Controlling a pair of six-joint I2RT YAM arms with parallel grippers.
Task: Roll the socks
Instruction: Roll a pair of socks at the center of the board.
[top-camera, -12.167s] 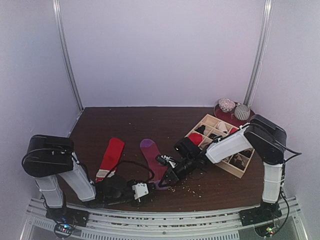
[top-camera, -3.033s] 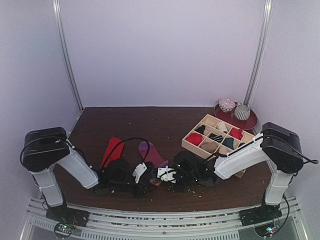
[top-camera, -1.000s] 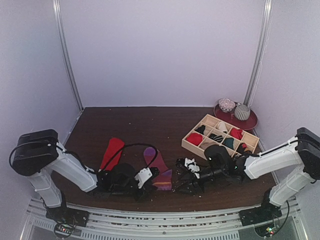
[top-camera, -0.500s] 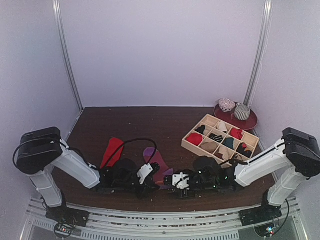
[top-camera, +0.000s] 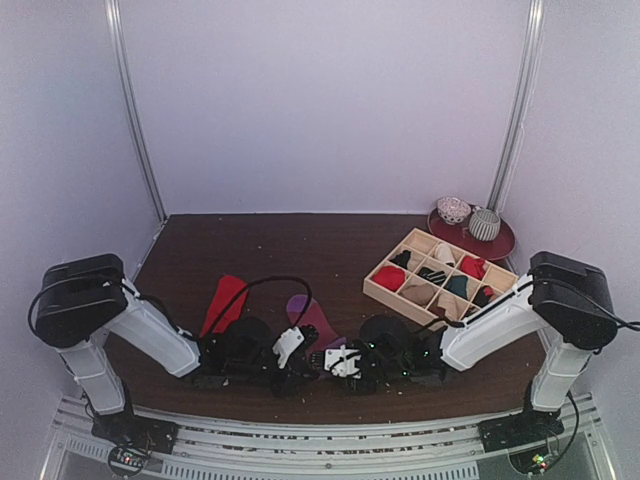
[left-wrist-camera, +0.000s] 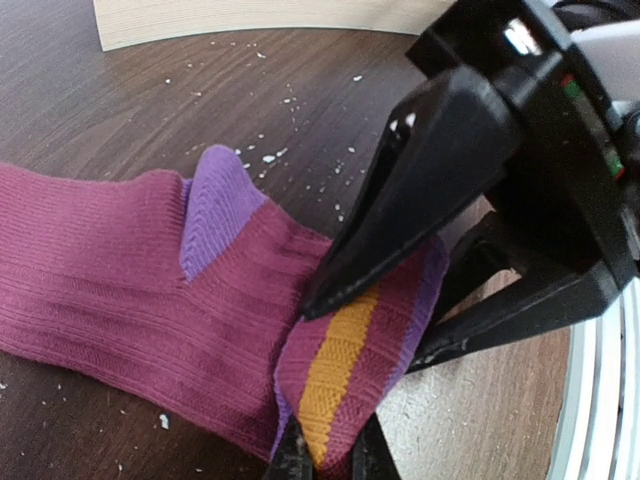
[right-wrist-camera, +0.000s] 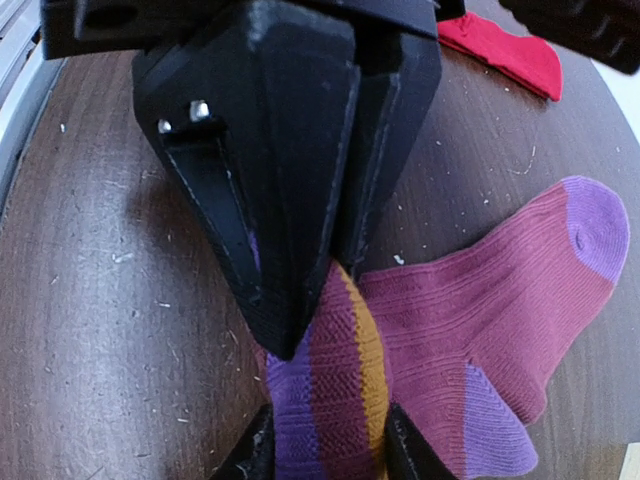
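Note:
The magenta sock (top-camera: 312, 318) lies flat near the table's front, purple toe pointing away. Its orange and purple striped cuff (left-wrist-camera: 335, 370) is lifted and folded. My left gripper (top-camera: 303, 357) is shut on the cuff; in the left wrist view it (left-wrist-camera: 330, 458) pinches the fold from below. My right gripper (top-camera: 336, 362) meets it head-on. In the right wrist view it (right-wrist-camera: 330, 455) is closed on the same cuff (right-wrist-camera: 345, 390). The right fingers (left-wrist-camera: 430, 170) show above and below the cuff. The red sock (top-camera: 225, 300) lies flat to the left, untouched, and also shows in the right wrist view (right-wrist-camera: 500, 50).
A wooden compartment box (top-camera: 372, 287) holding rolled socks stands at the right, close behind the right arm. A dark red plate (top-camera: 500, 242) with two grey-white patterned round items sits at the back right. White crumbs dot the table. The metal rail runs along the near edge.
My right gripper has moved a short way left from just right of the sock's cuff onto it and closed on it opposite the left gripper. The left gripper has stayed at the cuff.

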